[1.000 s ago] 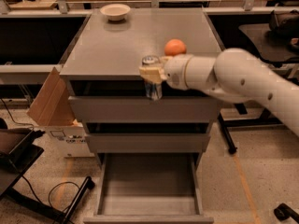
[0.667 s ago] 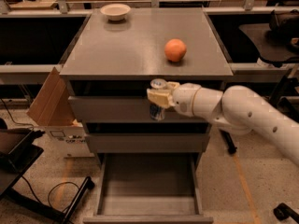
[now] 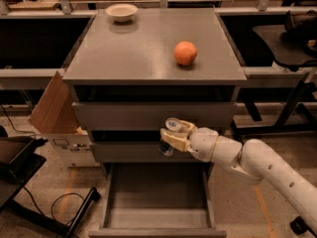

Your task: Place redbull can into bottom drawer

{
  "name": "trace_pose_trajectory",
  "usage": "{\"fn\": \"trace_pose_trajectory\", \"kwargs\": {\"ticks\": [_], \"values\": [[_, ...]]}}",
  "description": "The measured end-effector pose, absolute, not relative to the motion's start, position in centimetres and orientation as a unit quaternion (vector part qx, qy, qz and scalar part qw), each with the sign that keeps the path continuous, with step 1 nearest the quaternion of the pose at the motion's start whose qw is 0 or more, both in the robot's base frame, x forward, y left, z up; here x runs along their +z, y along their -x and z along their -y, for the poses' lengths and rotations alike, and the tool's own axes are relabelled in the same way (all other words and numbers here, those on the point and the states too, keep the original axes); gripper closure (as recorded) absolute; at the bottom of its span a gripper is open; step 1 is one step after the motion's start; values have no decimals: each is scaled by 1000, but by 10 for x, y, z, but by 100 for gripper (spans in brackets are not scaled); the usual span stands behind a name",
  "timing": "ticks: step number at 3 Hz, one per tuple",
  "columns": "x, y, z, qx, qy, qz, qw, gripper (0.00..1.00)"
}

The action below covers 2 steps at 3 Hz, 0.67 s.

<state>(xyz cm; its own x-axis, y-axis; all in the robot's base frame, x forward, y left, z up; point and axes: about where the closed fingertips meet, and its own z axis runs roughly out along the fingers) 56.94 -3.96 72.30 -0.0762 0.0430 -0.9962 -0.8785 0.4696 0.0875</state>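
While white arm [image 3: 267,165] reaches in from lower right, forearm slants up-left and wrist lies level across cabinet front. Gripper [image 3: 171,137] sits in front of two upper drawers [image 3: 124,115]. Redbull can [image 3: 173,125] upright inside gripper, silvery top showing above fingers, base poking out below. Can hangs above rear part of open bottom drawer [image 3: 156,197], not touching it. Fingers clenched round can's middle, grasping it. Orange fruit [image 3: 185,52] and white bowl [image 3: 122,12] rest on cabinet top [image 3: 143,53], well apart.
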Motion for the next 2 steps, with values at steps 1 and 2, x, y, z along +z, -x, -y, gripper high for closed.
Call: {"fn": "trace_pose_trajectory", "kwargs": {"ticks": [1, 2], "values": [[726, -570, 39, 389, 337, -622, 590, 100], [711, -568, 28, 403, 337, -623, 580, 100]]}}
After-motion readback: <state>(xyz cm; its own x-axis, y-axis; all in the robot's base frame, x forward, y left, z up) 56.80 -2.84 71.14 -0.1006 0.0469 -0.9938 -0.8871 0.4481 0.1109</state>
